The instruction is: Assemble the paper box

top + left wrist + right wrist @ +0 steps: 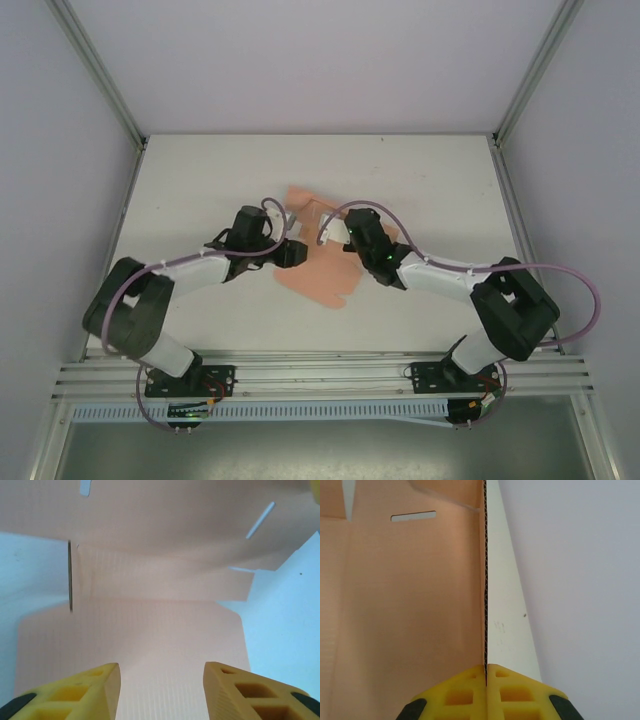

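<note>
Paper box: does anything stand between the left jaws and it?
Nothing visible does. The left jaws stand apart, directly facing a flat flap of the paper box, with only bare card showing between them. The right jaws are shut on a raised panel edge elsewhere on it.

The bench (440,180) lies bare around the box (318,280): free surface behind it, to both sides, and forward to the rail (320,372). My arms crowd the middle, leaving little room between them. My right gripper (485,671) pinches an upright panel (507,605), which stands like a wall against the sheet on its left; to its right the bench is free. My left gripper (161,680) has its jaws apart above a flat flap (150,640), nothing between them. Side walls (60,180) bound the bench.
</note>
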Action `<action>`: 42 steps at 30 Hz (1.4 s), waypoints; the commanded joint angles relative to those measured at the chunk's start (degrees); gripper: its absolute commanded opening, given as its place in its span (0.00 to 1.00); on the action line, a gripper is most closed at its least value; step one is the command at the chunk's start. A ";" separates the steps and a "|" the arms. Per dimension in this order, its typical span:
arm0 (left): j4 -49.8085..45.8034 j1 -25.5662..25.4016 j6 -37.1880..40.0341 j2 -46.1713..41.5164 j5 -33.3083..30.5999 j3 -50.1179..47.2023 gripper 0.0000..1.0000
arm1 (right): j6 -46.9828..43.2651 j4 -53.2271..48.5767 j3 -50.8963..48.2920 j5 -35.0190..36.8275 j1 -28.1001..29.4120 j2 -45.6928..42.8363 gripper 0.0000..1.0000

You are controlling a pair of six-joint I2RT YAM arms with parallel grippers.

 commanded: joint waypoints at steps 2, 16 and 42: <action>-2.82 -0.16 -2.19 -1.23 -2.45 -3.05 0.35 | -2.68 8.06 0.37 -1.06 -0.87 2.84 0.00; 0.00 -0.17 -5.32 12.89 0.16 -1.70 0.07 | -6.49 16.84 -1.75 -6.68 2.54 7.56 0.00; -4.68 -0.16 -6.80 0.85 -2.69 -1.90 0.20 | -8.54 25.99 -9.59 5.53 8.61 12.99 0.00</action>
